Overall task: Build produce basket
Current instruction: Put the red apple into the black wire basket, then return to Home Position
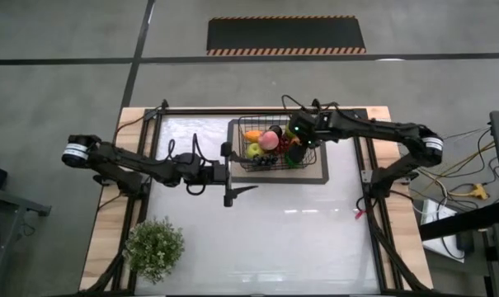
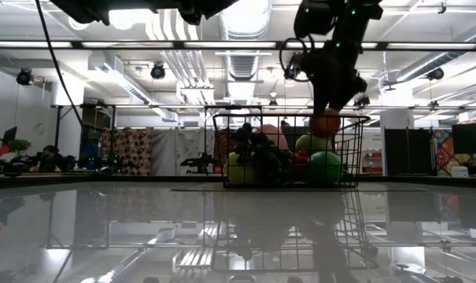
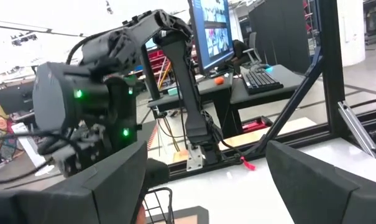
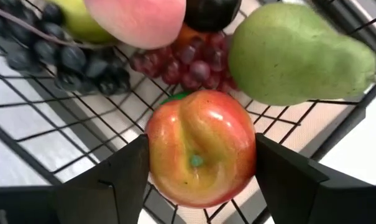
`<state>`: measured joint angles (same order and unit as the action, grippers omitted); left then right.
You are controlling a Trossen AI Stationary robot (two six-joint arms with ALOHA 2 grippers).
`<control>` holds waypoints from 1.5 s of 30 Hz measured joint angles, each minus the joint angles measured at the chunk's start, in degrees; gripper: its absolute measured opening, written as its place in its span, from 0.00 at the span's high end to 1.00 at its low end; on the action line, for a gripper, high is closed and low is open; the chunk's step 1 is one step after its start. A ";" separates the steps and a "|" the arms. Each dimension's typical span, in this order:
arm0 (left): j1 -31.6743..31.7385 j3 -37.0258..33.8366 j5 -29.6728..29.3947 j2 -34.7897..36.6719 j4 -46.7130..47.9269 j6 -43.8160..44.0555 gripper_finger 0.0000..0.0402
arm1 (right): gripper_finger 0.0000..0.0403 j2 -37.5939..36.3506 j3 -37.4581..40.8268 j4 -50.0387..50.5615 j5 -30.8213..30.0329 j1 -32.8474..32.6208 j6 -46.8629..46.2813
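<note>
The black wire-mesh basket (image 1: pixel 275 145) stands on a flat beige mat with a dark border at the table's far middle. In it lie a pink peach (image 4: pixel 135 18), a green pear (image 4: pixel 299 53), dark grapes (image 4: pixel 63 62), red grapes (image 4: pixel 181 62) and other fruit. My right gripper (image 1: pixel 297 142) reaches down into the basket's right part and is shut on a red-and-yellow apple (image 4: pixel 200 149). My left gripper (image 1: pixel 231 175) hovers open and empty just left of the basket, pointing toward the table's right edge. My right gripper pinches the apple's two opposite sides (image 4: pixel 155 149) between its two fingers (image 4: pixel 113 180), coming from above and pointing down. The apple hangs clear, about level with the basket's rim (image 2: pixel 326 124), above the mesh floor and the fruit under it.
A bushy green potted plant (image 1: pixel 154 247) stands at the table's near left corner. The beige mat (image 1: pixel 317 175) shows beyond the basket's near and right sides. The white tabletop (image 1: pixel 298 239) spreads out on the near side. A striped dark mat (image 1: pixel 286 35) lies on the floor beyond the table.
</note>
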<state>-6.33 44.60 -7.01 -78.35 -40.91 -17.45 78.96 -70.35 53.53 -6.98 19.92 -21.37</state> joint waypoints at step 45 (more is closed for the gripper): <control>-7.26 -22.77 -6.16 41.34 23.30 12.62 0.45 | 0.34 -34.78 39.14 -51.10 -8.68 -31.49 20.15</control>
<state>-13.58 21.82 -13.16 -37.00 -17.61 -4.83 44.18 -31.21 2.43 -15.66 -11.57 -1.22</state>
